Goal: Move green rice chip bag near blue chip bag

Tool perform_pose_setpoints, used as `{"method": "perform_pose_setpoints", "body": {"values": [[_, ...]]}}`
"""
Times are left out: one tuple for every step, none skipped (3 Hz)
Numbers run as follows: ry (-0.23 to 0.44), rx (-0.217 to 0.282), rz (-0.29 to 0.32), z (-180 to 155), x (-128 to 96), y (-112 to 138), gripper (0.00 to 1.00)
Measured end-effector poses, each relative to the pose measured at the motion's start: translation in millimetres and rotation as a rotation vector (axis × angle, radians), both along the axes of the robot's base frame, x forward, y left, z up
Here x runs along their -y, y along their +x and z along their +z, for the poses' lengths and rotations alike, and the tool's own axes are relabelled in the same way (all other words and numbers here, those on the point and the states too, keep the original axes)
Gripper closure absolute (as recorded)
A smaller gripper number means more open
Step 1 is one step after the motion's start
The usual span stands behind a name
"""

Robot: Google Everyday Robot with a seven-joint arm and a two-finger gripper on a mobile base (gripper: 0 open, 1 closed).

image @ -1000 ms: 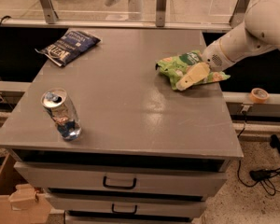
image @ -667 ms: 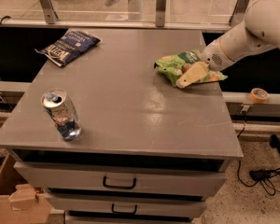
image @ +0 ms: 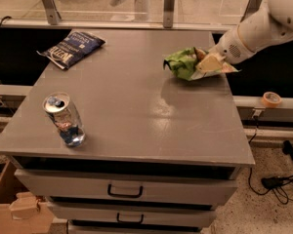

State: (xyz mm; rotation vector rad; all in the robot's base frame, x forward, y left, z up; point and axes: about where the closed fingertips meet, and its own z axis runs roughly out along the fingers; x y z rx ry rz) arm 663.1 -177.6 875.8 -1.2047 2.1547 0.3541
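The green rice chip bag (image: 181, 62) is at the right side of the grey table (image: 136, 116), crumpled and slightly raised. My gripper (image: 211, 62) reaches in from the right on a white arm and is shut on the bag's right end. The blue chip bag (image: 72, 48) lies flat at the table's far left corner, well apart from the green bag.
A silver-blue drink can (image: 64, 119) stands near the front left edge. Drawers (image: 124, 191) are below the tabletop. A tape roll (image: 271, 99) sits on a ledge to the right. A cardboard box (image: 10, 208) is on the floor at lower left.
The gripper and the green bag have risen a little. The blue bag and the can have not moved.
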Motion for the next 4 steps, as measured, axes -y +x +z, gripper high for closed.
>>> {"method": "perform_pose_setpoints", "body": {"values": [[-0.008, 0.072, 0.026, 35.5, 2.0, -6.0, 1.0], [-0.004, 0.076, 0.039, 34.8, -2.5, -3.9, 1.0], [0.029, 0.102, 0.135, 29.4, -35.6, 11.1, 1.0], [0.082, 0.16, 0.277, 30.0, -90.7, 32.1, 1.0]]}}
